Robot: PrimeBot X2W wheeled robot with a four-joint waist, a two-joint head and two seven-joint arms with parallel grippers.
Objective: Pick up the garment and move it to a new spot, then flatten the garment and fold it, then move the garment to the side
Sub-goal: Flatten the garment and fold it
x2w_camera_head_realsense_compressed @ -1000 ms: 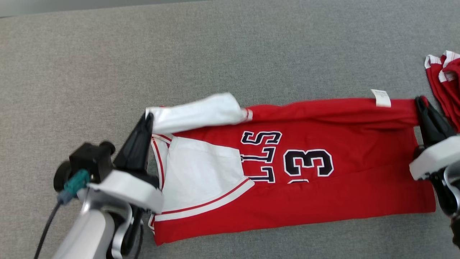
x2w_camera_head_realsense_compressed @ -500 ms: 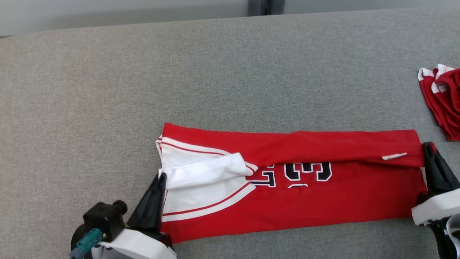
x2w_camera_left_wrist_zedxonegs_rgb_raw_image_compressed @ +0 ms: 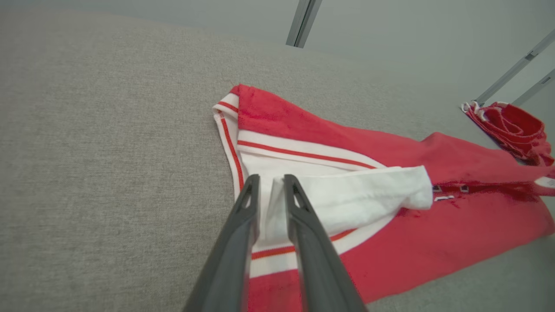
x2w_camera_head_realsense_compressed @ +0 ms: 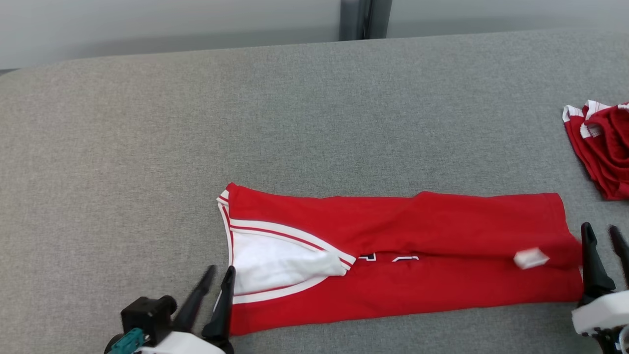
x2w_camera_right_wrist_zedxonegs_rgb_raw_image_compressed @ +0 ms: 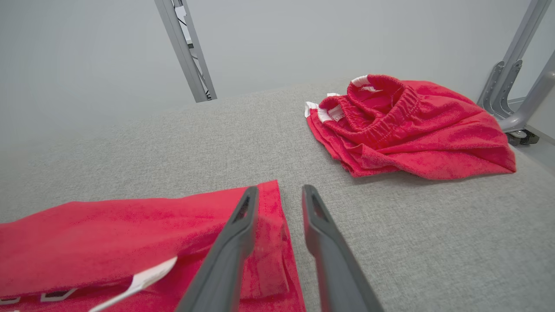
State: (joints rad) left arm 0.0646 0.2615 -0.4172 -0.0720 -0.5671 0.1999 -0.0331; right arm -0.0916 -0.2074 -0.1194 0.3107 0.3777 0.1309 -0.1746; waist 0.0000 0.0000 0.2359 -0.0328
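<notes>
1. Red jersey (x2w_camera_head_realsense_compressed: pixel 393 265), white trim: lies flat on the grey table (x2w_camera_head_realsense_compressed: pixel 295 123), lower centre of the head view, as a long band running left to right. The upper edge is doubled over the front and hides most of the lettering. Judged a lengthwise fold.
2. Sleeve (x2w_camera_head_realsense_compressed: pixel 285 260), white: lies on top at the band's left end, probably tucked in so the outline stays straight.
3. Tag (x2w_camera_head_realsense_compressed: pixel 530 257), white: on the folded layer near the right end; blurred.
4. Left gripper (x2w_camera_head_realsense_compressed: pixel 221 268): lower left, fingers apart, holding nothing, tips just beside the shoulder end. White cloth shows through the gap in the left wrist view; contact cannot be told.
5. Right gripper (x2w_camera_head_realsense_compressed: pixel 599 227): lower right, fingers apart, empty, at the hem end. One gripper at each end suits keeping a long edge level.
6. Shorts (x2w_camera_head_realsense_compressed: pixel 602 157), red: heaped at the right edge, well apart from the jersey.
7. Stage, judged: folding partly done; cross folds and the move aside remain.
</notes>
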